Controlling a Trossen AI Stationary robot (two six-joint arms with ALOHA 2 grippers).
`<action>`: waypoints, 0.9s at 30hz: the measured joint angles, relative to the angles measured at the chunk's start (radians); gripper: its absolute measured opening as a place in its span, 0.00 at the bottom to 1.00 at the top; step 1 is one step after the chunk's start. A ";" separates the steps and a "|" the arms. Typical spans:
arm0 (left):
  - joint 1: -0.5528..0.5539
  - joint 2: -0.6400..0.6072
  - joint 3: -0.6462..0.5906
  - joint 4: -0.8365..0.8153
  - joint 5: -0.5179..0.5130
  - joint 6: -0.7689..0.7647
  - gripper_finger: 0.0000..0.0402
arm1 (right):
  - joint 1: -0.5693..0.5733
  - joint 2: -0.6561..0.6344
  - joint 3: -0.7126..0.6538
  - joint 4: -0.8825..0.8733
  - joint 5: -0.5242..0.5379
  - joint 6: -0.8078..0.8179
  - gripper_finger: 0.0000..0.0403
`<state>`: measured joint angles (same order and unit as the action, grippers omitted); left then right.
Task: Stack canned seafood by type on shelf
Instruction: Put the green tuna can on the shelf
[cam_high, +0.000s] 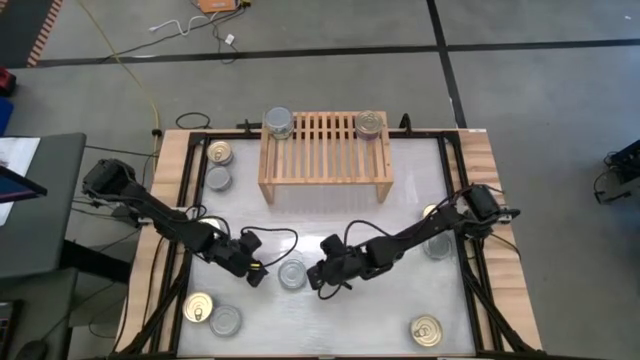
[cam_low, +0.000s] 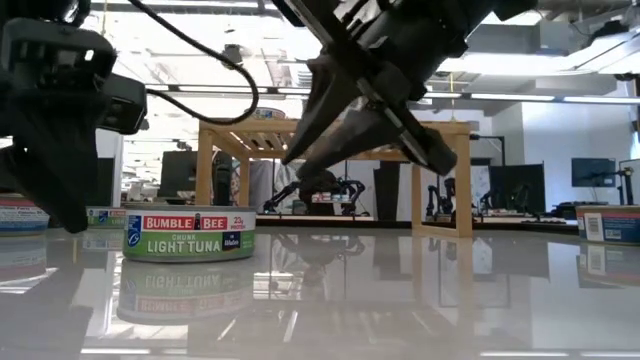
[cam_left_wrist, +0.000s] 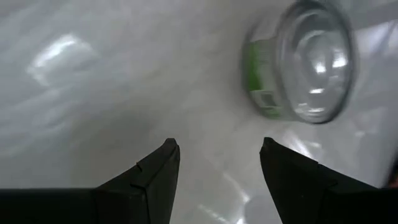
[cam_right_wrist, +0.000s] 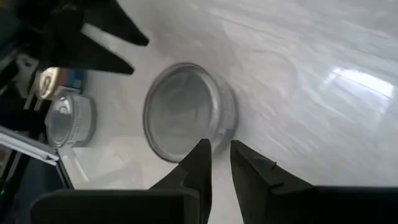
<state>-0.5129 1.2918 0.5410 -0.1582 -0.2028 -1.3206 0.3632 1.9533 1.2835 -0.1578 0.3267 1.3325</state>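
1. Silver-topped tuna tin (cam_high: 292, 275): flat on the white table (cam_high: 330, 225), at centre front, between both claws; green "Light Tuna" label readable in the low view (cam_low: 190, 233).
2. Left gripper (cam_high: 256, 275): at 9 o'clock of that tin, just beside it, fingers (cam_left_wrist: 152, 180) spread apart, nothing between them.
3. Right gripper (cam_high: 318, 278): at 3 o'clock of the same tin, jaws nearly pressed together, narrow gap, gripping nothing; tin just past the fingertips (cam_right_wrist: 200, 163).
4. Shelf (cam_high: 325, 150): at 12 o'clock of the tin, well apart; one tin on each end of the slatted top.
5. Remaining tins: scattered near the table's edges.
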 joint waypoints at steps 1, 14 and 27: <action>0.000 0.000 -0.006 0.016 0.000 0.005 0.53 | 0.000 0.000 0.001 -0.011 -0.001 0.012 0.22; 0.093 -0.006 -0.009 0.054 0.043 0.143 0.53 | 0.027 0.038 0.003 0.048 0.032 0.113 0.22; 0.103 -0.006 -0.009 0.065 0.043 0.140 0.53 | 0.014 0.065 0.002 0.128 0.034 0.092 0.22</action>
<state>-0.4103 1.2861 0.5323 -0.0937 -0.1596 -1.1809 0.3775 2.0180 1.2854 -0.0296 0.3611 1.4250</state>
